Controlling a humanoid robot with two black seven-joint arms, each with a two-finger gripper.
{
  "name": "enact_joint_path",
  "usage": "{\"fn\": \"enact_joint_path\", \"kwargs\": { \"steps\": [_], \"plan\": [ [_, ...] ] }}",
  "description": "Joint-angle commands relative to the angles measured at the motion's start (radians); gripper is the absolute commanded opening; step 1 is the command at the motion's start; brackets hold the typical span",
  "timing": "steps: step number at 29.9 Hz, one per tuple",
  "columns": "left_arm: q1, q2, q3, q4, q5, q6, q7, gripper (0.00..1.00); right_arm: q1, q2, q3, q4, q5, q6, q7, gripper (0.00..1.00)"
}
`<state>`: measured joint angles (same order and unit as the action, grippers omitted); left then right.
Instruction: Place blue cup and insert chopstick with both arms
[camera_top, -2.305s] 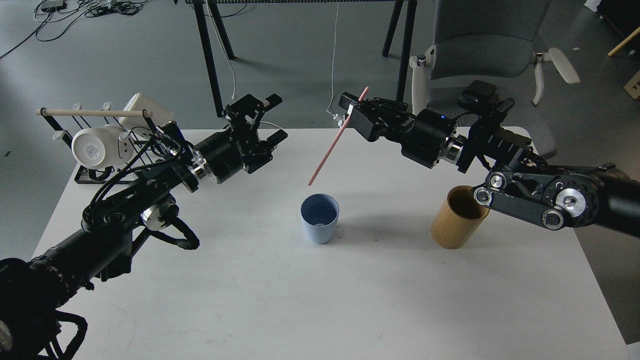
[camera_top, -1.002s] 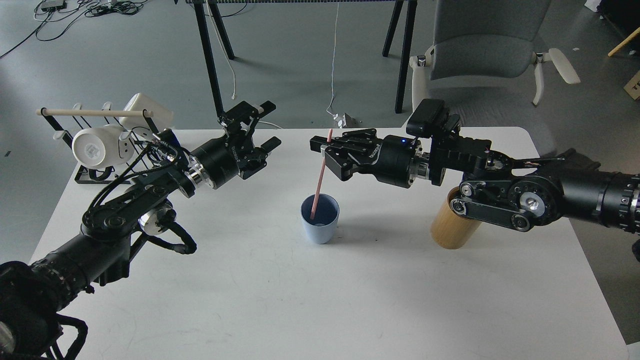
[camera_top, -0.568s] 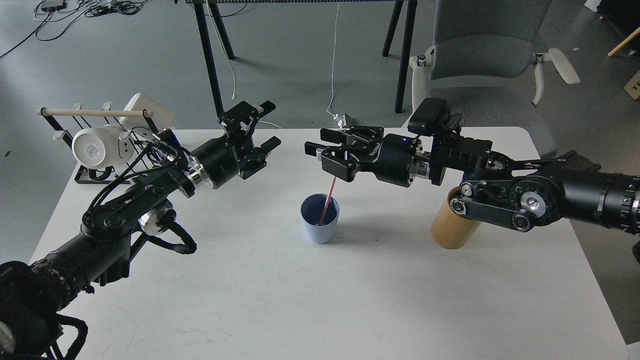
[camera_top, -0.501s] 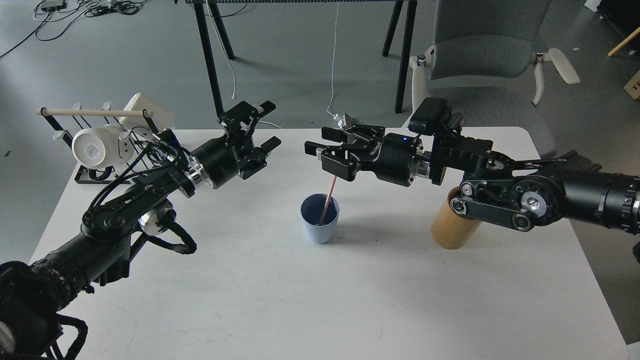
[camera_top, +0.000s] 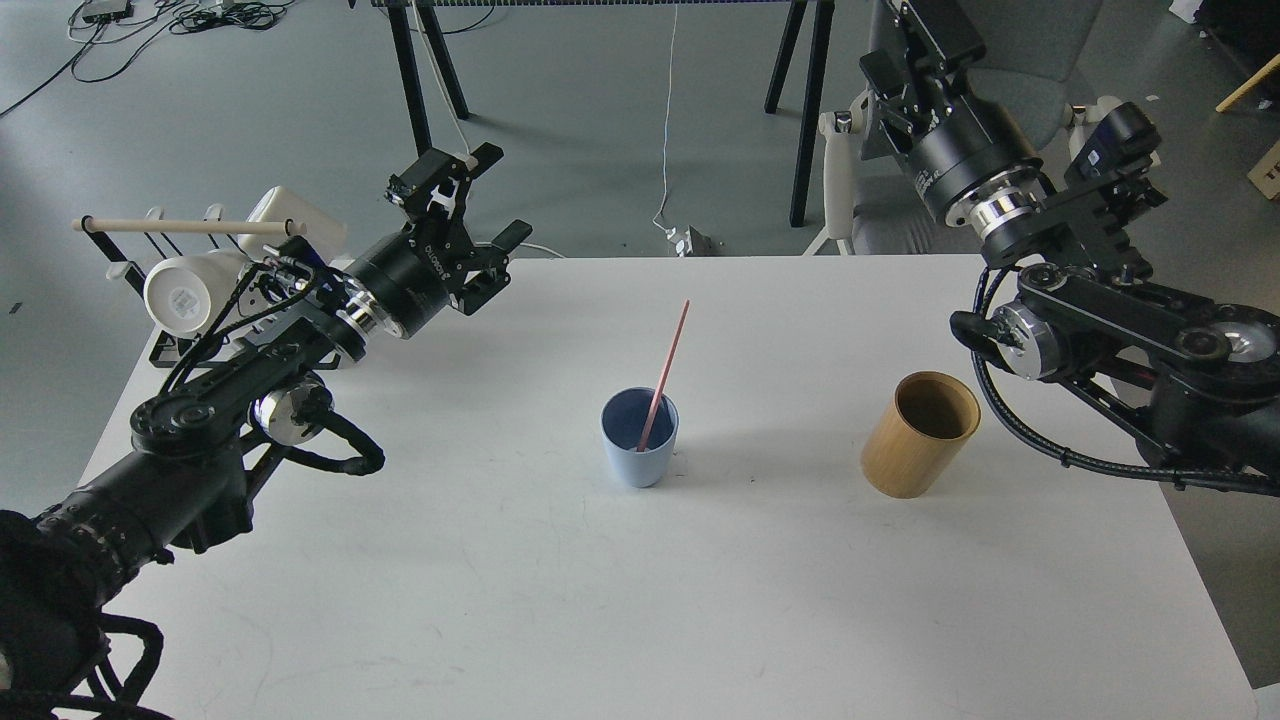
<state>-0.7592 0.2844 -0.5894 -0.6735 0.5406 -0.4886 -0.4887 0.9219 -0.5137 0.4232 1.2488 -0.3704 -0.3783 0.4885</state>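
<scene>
Grey floor (camera_top: 600, 110); grey office chair (camera_top: 1050, 90) behind white table (camera_top: 620, 600); black table legs (camera_top: 420, 100).

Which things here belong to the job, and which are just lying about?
Job: blue cup, pink chopstick standing in it, left gripper, right gripper.
Lying about: bamboo cylinder, mug rack, chair.

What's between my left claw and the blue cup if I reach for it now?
Nothing visible: bare white table lies between the left claw and the blue cup. The pink chopstick stands in the cup, leaning away to the right.
</scene>
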Motion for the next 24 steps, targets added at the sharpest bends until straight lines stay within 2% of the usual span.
{"fn": "enact_joint_path", "kwargs": {
  "steps": [1,5,10,12,24],
  "plan": [
    [-0.005,0.021,-0.073,-0.040,-0.014,0.000,0.000,0.95,-0.121,0.004,0.155,0.099,0.109,0.009,0.000,0.94],
    [0.012,0.064,-0.168,-0.072,-0.044,0.000,0.000,0.95,-0.181,0.010,0.186,0.164,0.191,0.120,0.000,0.96],
    [0.012,0.122,-0.174,-0.072,-0.070,0.000,0.000,0.95,-0.221,0.004,0.175,0.161,0.189,0.333,0.000,0.99],
    [0.012,0.133,-0.174,-0.075,-0.070,0.000,0.000,0.95,-0.230,0.003,0.175,0.161,0.188,0.386,0.000,0.99],
    [0.012,0.160,-0.178,-0.077,-0.076,0.000,0.000,0.95,-0.245,0.044,0.203,0.178,0.192,0.392,0.000,0.99]
  ]
}}
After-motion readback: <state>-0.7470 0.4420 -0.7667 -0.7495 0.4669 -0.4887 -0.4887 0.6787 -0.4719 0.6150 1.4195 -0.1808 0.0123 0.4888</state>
